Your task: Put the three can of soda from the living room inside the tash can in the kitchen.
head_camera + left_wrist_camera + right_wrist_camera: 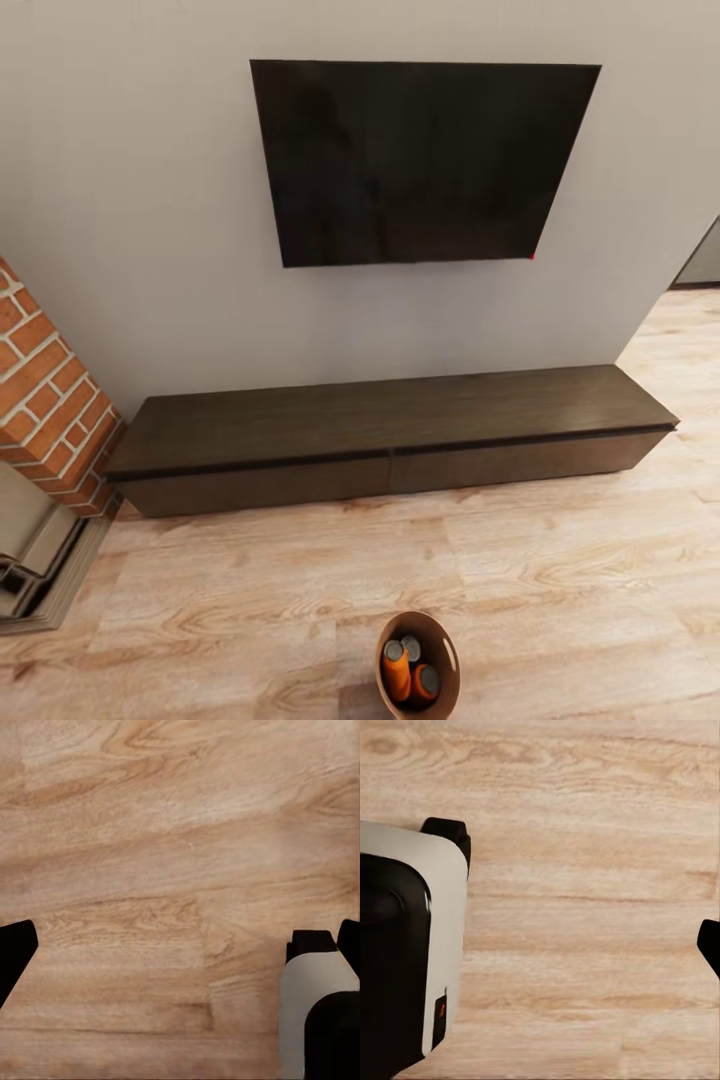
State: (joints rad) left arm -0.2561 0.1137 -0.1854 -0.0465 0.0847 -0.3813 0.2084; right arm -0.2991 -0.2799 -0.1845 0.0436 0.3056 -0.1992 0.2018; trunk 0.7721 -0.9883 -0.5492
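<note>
The tash can (447, 652), a small round bin with a coppery-brown inside, sits low in the head view over the living room's wood floor. Three cans of soda stand inside it. One orange can (396, 674) is at its left and another orange can (427, 686) at its right. Behind them only the grey top of the third can (411, 647) shows. My left gripper (182, 945) is open over bare planks, with a black fingertip (15, 951) at each side edge of its wrist view. My right gripper is open too, one fingertip (711, 945) showing at the frame's edge.
A long dark wood TV cabinet (390, 435) runs along the grey wall ahead, under a wall TV (415, 160). A red brick fireplace (45, 400) juts out at the left. A doorway (700, 260) opens at the far right. Parts of my grey-and-black body (405, 945) show beside each gripper.
</note>
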